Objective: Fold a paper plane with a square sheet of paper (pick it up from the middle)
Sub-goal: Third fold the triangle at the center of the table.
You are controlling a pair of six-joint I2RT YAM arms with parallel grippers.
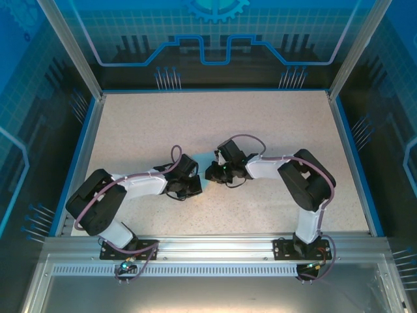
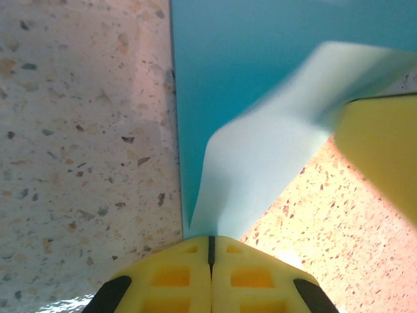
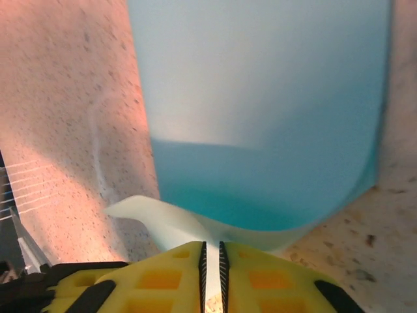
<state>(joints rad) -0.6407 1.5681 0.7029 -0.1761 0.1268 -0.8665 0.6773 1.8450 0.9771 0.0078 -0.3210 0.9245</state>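
Your left hand [image 2: 210,240]: pinching a lifted flap of the square sheet of paper [image 2: 260,59] | your right hand [image 3: 210,246]: closing on its curled edge.

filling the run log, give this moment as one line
left gripper: shut on square sheet of paper | right gripper: narrow slit at its curled edge, grip unclear | sheet: curled, not flat

Far tabletop [image 1: 215,120]: open room for me.
Centre: left arm [image 1: 140,186], right arm [image 1: 270,168] and square sheet of paper [image 2: 260,65] block me.
Sides: blue rim [image 1: 79,156] hems me.
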